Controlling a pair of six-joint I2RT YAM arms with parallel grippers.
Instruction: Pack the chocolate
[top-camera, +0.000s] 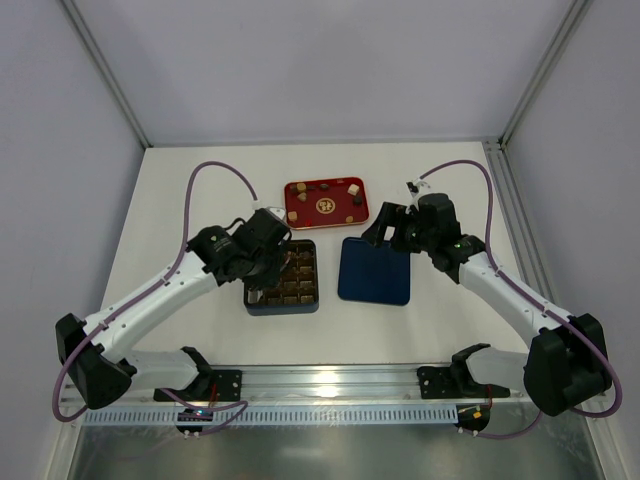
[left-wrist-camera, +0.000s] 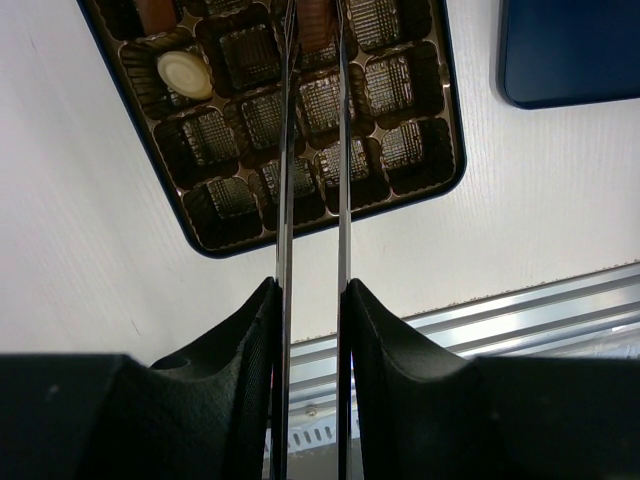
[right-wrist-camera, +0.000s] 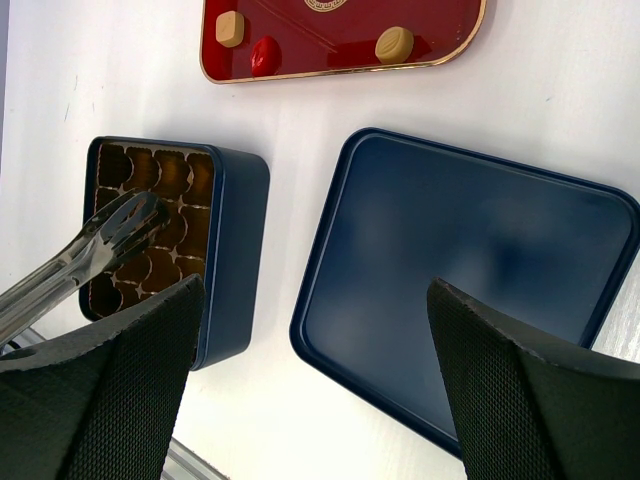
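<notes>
Several small chocolate pieces (top-camera: 353, 190) lie on a red tray (top-camera: 325, 218); the right wrist view shows a tan cube (right-wrist-camera: 231, 28) and a tan round (right-wrist-camera: 394, 44) there. The dark box (top-camera: 283, 305) with gridded compartments holds a cream round (left-wrist-camera: 184, 73). My left gripper (top-camera: 262, 250) is shut on metal tongs (left-wrist-camera: 285, 180), which reach over the box. A brown piece (left-wrist-camera: 316, 25) sits between the tong tips. My right gripper (top-camera: 385, 228) is open and empty above the navy lid (top-camera: 374, 270).
The navy lid (right-wrist-camera: 470, 270) lies flat just right of the box (right-wrist-camera: 235, 260). The red tray stands behind both. An aluminium rail (left-wrist-camera: 520, 310) runs along the near table edge. White walls close in the left, back and right sides.
</notes>
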